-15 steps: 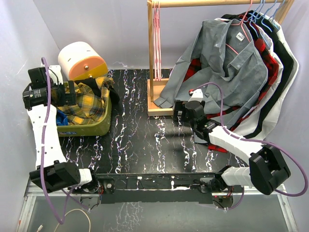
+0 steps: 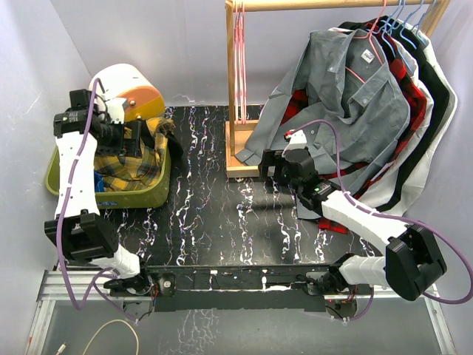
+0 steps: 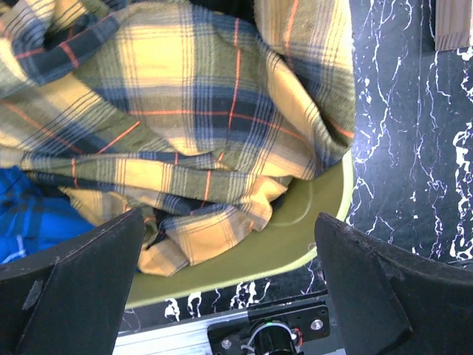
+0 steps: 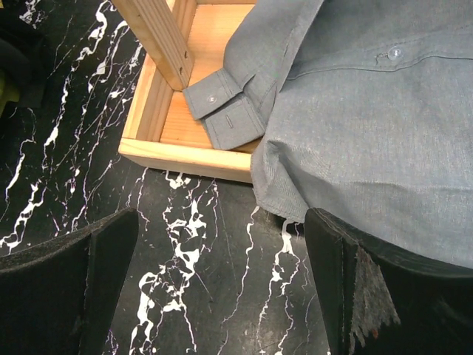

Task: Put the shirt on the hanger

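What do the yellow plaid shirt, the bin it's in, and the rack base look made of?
Shirt: soft woven cloth, probably flannel, with a matte look. The weave shows and it lies in loose folds.
Bin: olive-yellow moulded plastic, going by the smooth rounded wall with a faint sheen.
Rack base: pale wood, seemingly unvarnished. It shows grain lines and square-cut boards.

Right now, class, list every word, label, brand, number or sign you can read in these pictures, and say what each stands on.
None can be read.
White neck label on the grey shirt: too small to read.
Plaid shirt, green bin, wooden rack and marbled table: no print shows.
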`<move>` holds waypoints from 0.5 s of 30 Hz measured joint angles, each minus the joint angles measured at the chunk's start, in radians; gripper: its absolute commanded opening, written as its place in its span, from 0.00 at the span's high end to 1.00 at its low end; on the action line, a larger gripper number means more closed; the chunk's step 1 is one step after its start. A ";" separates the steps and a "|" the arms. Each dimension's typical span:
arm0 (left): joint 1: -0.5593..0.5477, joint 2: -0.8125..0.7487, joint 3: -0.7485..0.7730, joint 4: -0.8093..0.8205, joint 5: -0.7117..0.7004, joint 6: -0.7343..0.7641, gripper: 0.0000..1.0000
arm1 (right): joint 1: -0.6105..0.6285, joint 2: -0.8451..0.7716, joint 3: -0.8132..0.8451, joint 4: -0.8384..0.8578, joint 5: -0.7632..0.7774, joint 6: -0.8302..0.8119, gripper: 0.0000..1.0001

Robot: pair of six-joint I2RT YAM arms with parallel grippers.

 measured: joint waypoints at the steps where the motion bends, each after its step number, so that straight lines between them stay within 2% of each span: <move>1: -0.011 0.010 0.000 0.005 -0.002 -0.005 0.03 | 0.000 -0.002 0.000 0.000 -0.005 0.000 0.01; 8: -0.038 0.092 -0.001 0.105 -0.077 -0.032 0.03 | 0.000 -0.010 -0.002 -0.003 -0.025 0.001 0.01; 15: -0.035 0.211 0.018 0.197 -0.140 0.068 0.03 | 0.000 -0.022 -0.005 -0.004 -0.050 0.009 0.01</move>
